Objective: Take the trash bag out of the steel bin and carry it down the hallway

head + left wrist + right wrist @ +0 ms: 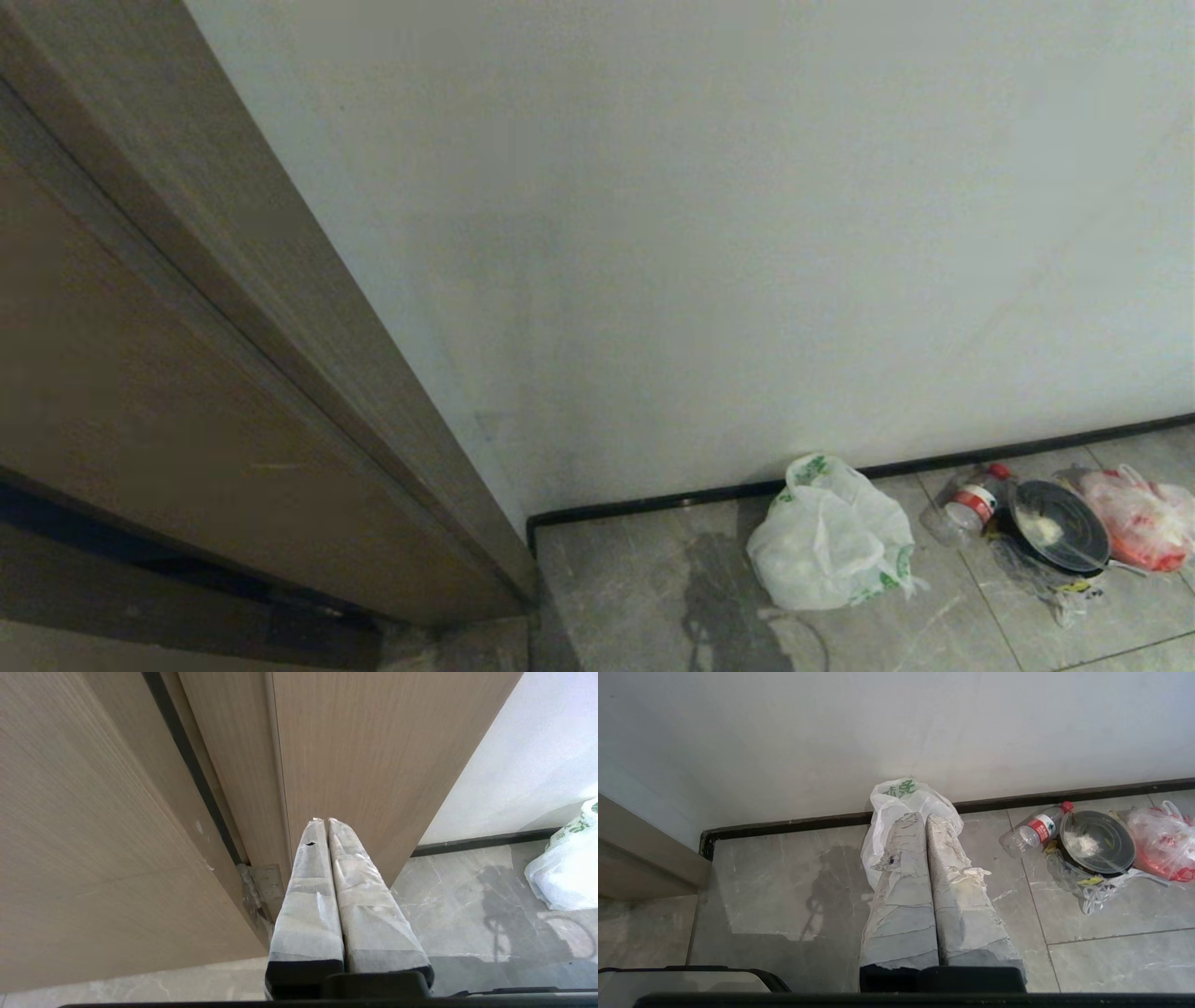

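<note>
The trash bag (831, 541), thin white plastic with green print, lies on the grey hallway floor (644, 588) against the white wall; it also shows as the bag (901, 800) and the bag (567, 868). My right gripper (923, 815) is shut with nothing in it, raised in front of the bag and apart from it. My left gripper (324, 820) is shut and empty, pointing at a wooden door frame (373, 765). The steel bin is out of view. Neither arm shows in the head view.
Along the black baseboard (1027, 446) to the right lie a clear bottle with a red label (971, 504), a round black lidded container (1060, 527) and a reddish-pink plastic bag (1144, 518). A brown door and frame (187, 373) fill the left.
</note>
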Motion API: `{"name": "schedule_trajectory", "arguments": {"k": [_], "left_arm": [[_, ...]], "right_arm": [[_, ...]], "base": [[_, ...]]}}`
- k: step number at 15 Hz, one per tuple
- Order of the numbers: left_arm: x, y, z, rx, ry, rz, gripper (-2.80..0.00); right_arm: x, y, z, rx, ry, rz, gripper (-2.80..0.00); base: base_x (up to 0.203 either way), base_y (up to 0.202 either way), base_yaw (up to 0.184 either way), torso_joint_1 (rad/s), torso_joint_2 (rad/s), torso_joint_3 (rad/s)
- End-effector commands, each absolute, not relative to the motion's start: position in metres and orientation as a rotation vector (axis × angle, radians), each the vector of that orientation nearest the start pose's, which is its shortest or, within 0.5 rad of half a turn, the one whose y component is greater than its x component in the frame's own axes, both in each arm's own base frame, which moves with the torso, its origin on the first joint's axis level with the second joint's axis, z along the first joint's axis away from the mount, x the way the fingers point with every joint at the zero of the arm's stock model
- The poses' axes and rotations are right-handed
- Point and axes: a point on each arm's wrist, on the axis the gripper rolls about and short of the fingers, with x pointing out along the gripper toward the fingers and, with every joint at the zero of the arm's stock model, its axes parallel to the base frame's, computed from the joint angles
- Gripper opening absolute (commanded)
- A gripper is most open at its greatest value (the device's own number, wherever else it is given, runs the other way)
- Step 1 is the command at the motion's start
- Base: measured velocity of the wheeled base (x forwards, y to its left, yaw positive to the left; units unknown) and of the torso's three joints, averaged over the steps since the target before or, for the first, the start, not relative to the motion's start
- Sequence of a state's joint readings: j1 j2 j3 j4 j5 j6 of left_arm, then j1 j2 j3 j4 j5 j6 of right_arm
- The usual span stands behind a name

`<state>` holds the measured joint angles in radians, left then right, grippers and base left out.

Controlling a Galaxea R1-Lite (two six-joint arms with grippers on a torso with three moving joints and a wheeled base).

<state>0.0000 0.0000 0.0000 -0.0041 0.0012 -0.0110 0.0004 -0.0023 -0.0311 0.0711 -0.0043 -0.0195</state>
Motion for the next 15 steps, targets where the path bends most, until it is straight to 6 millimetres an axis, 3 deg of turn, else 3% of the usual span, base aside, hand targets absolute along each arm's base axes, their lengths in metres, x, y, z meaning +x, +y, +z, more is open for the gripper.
{"name": "schedule_trajectory", "arguments": {"k": [1,15], "left_arm": [[-0.0228,0.0000,0.0760,-0.012,-0.005,0.002,-2.80],[-0.0228,0.0000,0.0760,-0.012,-0.005,0.002,-2.80]], "right_arm": [[-0.0253,-0.0001,0.0765,-0.020,0.041,-0.003,-2.80],[-0.0254,-0.0001,0.0765,-0.020,0.040,-0.003,-2.80]], "base": [[0.000,0.000,0.000,0.002,0.00,0.052],[0.000,0.000,0.000,0.002,0.00,0.189]]}}
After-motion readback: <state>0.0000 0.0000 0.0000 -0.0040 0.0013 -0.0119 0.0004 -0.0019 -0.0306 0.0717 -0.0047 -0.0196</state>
